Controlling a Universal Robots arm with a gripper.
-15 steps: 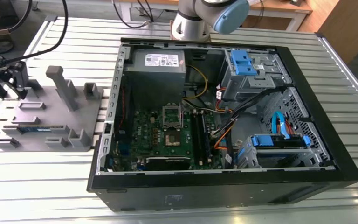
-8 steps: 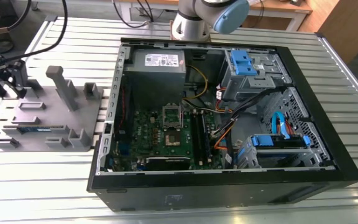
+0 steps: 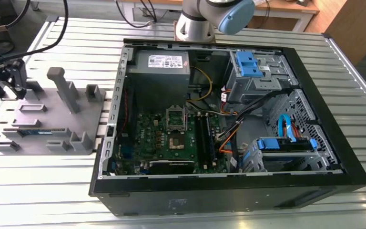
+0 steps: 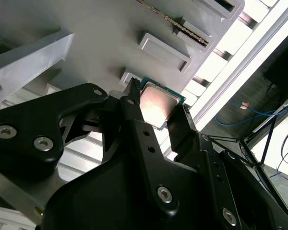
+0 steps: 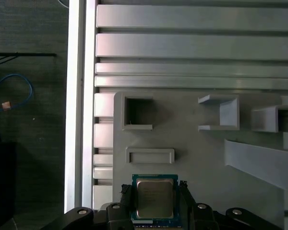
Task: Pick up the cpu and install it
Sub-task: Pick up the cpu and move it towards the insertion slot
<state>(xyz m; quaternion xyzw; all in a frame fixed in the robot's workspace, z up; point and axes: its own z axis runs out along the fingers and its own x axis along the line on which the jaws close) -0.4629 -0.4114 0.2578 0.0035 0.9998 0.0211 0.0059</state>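
fingers point(image 5: 126, 195) pinching flat cpu point(image 5: 154, 199), metal top up

Slatted metal table point(image 3: 43, 200): grey fixture point(image 3: 43, 121), computer case point(image 3: 234, 193).

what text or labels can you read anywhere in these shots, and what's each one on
No text can be read.
White label on the power supply: print too small to read.
Metal top of the cpu: faint marking, blurred in both wrist views.
Small mark on the black outer wall of the computer case: too small to read.
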